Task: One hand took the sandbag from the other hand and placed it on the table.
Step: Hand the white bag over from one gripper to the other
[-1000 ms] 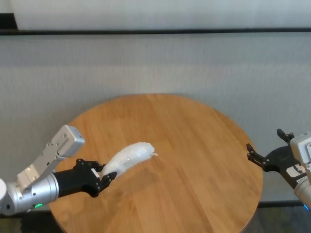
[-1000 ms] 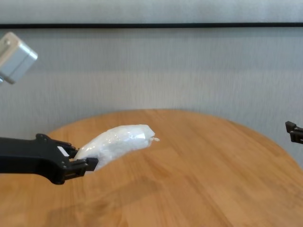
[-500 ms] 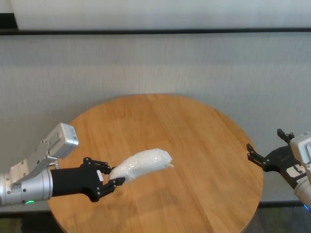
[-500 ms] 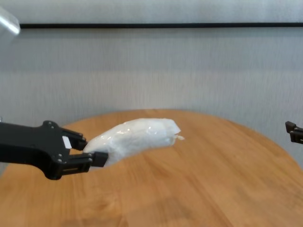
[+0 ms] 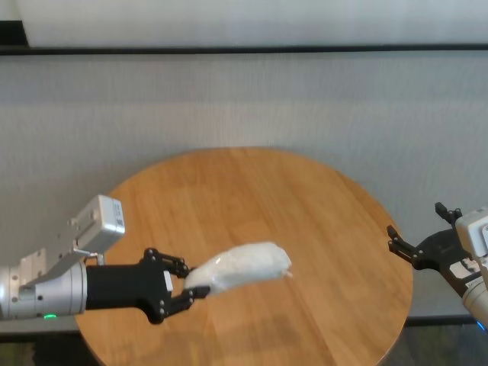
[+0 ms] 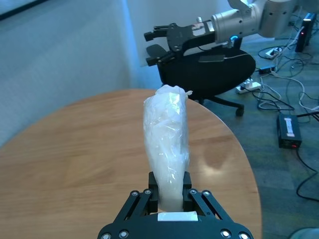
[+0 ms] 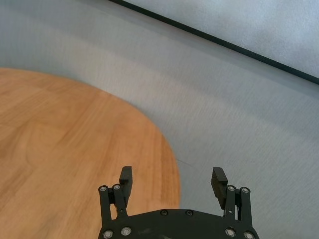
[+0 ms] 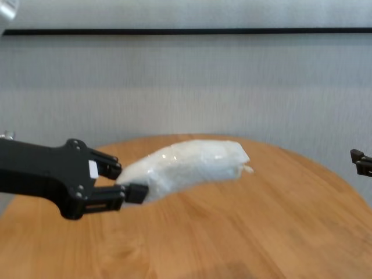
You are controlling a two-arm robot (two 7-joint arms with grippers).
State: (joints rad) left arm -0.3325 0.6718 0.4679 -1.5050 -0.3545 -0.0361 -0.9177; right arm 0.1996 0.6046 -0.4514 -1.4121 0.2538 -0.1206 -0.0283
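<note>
Here the sandbag is being carried toward the handover, not yet passed.

It is being held clear above the table by one end, clamped in the left gripper at the lower left of the head view, its crimped tail pointing right. The right gripper is being kept spread wide and empty at the right edge (well apart from the bag). Next, that gap would need closing. Since a second ago, the bag is being brought rightward and nearer the lower edge.
</note>
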